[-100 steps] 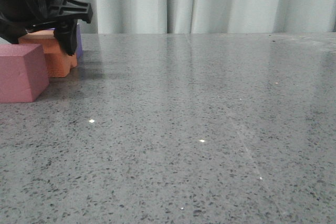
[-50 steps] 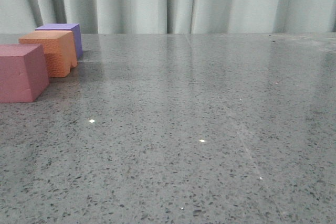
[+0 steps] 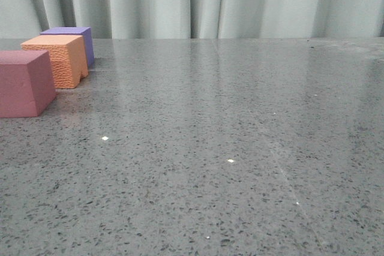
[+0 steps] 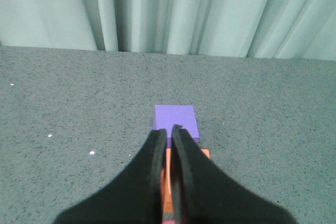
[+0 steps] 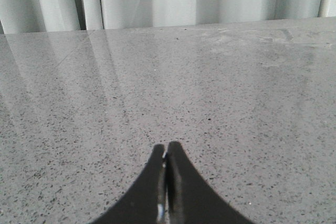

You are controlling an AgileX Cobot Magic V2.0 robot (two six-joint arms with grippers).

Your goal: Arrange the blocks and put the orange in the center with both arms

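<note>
- The grey speckled surface point(image 3: 240, 148) carries three foam cubes in a row at its left edge.
- Pinkish-red cube point(image 3: 24, 82) sits nearest, orange cube point(image 3: 57, 59) in the middle, purple cube point(image 3: 75, 40) farthest.
- Left hand point(image 4: 168, 132) hovers above the orange and purple cubes, jaws nearly closed, empty.
- Right hand point(image 5: 166, 153) is closed, empty.
</note>
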